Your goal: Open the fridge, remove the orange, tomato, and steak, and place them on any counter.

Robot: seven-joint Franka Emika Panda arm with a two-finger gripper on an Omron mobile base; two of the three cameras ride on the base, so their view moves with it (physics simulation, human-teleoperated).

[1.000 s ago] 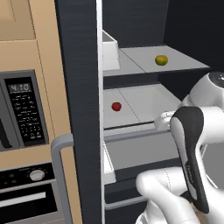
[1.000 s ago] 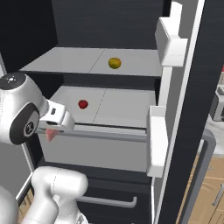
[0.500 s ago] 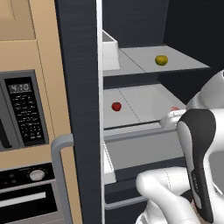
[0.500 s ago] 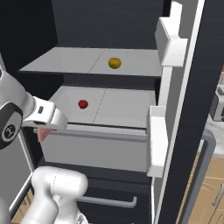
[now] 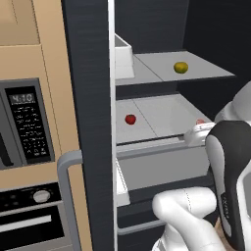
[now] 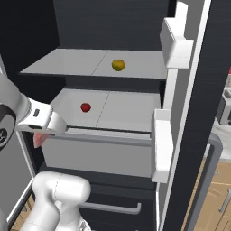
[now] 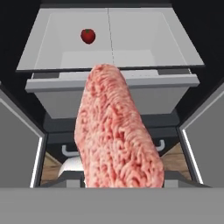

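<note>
The fridge (image 6: 67, 27) stands with both doors swung open. On its upper shelf sits the orange (image 5: 181, 67) (image 6: 118, 65). The tomato (image 5: 130, 119) (image 6: 85, 107) (image 7: 88, 36) rests on the lower shelf, toward the left. My gripper (image 6: 43, 131) is shut on the steak (image 7: 116, 131), a pinkish slab that hangs in front of the lower shelf's edge, outside the fridge. A pink corner of the steak (image 6: 39, 140) shows under the hand, and another (image 5: 200, 121) behind my wrist. The steak sits between the fingertips in the hand view.
The left fridge door (image 5: 88, 122) stands edge-on beside a built-in microwave (image 5: 24, 122) and oven (image 5: 34, 215). The right door (image 6: 198, 113) carries white bins (image 6: 162, 144). A drawer with a bar handle (image 6: 113, 208) lies below. A strip of counter (image 6: 221, 131) shows far right.
The hand has drawn back out of the fridge with the steak, moving left in the right base view. The orange and tomato have stayed put.
</note>
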